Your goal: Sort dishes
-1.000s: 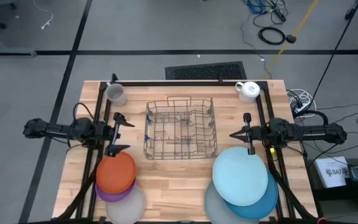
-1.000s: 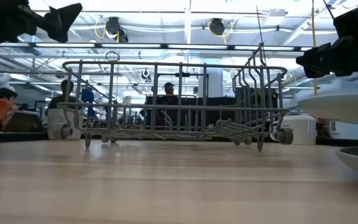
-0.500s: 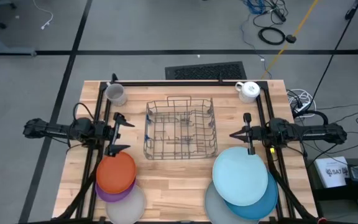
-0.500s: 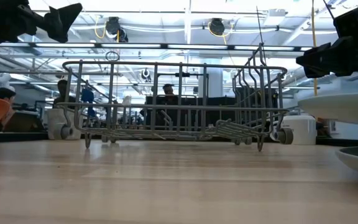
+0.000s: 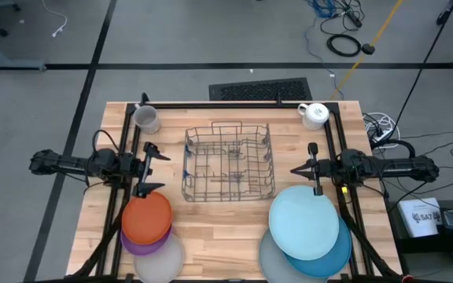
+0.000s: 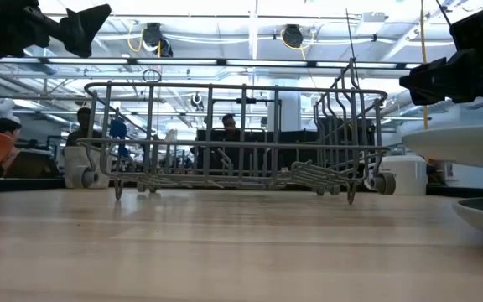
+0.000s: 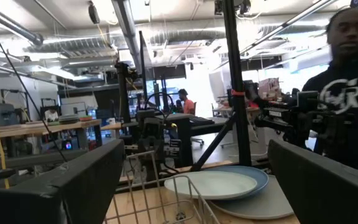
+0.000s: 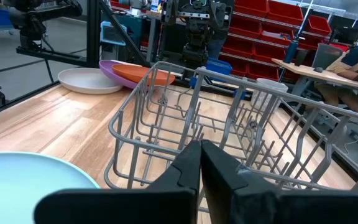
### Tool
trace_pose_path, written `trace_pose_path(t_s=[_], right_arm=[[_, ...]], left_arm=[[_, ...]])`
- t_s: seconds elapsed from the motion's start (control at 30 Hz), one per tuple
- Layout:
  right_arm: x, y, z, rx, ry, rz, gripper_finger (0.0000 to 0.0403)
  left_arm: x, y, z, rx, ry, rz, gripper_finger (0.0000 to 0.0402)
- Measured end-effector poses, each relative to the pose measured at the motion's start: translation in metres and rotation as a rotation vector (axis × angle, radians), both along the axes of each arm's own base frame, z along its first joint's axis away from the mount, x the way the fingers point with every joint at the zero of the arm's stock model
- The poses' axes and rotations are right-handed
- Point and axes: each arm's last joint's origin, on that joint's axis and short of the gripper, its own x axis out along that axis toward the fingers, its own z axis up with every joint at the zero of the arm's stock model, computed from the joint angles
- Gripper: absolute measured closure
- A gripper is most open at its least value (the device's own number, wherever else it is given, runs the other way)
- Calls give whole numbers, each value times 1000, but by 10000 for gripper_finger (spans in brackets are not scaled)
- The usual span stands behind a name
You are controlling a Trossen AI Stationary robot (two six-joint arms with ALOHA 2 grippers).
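Two stacks of plates lie on the table's near part. At the left, an orange plate [image 5: 146, 218] lies on a purple one [image 5: 141, 244], which lies on a whitish plate [image 5: 162, 259]. At the right, a light blue plate [image 5: 303, 222] lies on a darker blue one [image 5: 333, 253], with a whitish-grey plate [image 5: 269, 259] at the bottom. My left gripper [image 5: 157, 169] is open and empty, hovering left of the wire rack [image 5: 228, 161]. My right gripper [image 5: 295, 168] is shut and empty, hovering right of the rack; its fingers meet in the right wrist view [image 8: 199, 152].
A grey mug [image 5: 145, 118] stands at the far left corner, and a white mug [image 5: 314, 115] at the far right. The empty rack stands mid-table. People show in the room beyond, one of them close by in the left wrist view [image 7: 347, 93].
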Motion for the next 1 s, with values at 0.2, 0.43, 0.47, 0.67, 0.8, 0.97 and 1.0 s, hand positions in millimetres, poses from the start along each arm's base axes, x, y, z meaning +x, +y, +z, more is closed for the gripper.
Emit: trace_pose_path(t_s=[0.2, 0.43, 0.47, 0.67, 0.8, 0.97, 1.0], right_arm=[[0, 0, 0, 0, 0, 0, 394], [0, 0, 0, 0, 0, 0, 394], [0, 0, 0, 0, 0, 0, 394], [0, 0, 0, 0, 0, 0, 394], [0, 0, 0, 0, 0, 0, 394], [0, 0, 0, 0, 0, 0, 394], [0, 0, 0, 0, 0, 0, 394]], left_arm=[[0, 0, 0, 0, 0, 0, 6], [0, 0, 0, 0, 0, 0, 6], [0, 0, 0, 0, 1, 0, 6], [-2, 0, 5, -1, -61, 8, 6], [-10, 0, 20, -12, -227, -19, 6], [-24, 2, 37, -30, -462, -21, 6], [-27, 2, 40, -34, -503, -21, 6]])
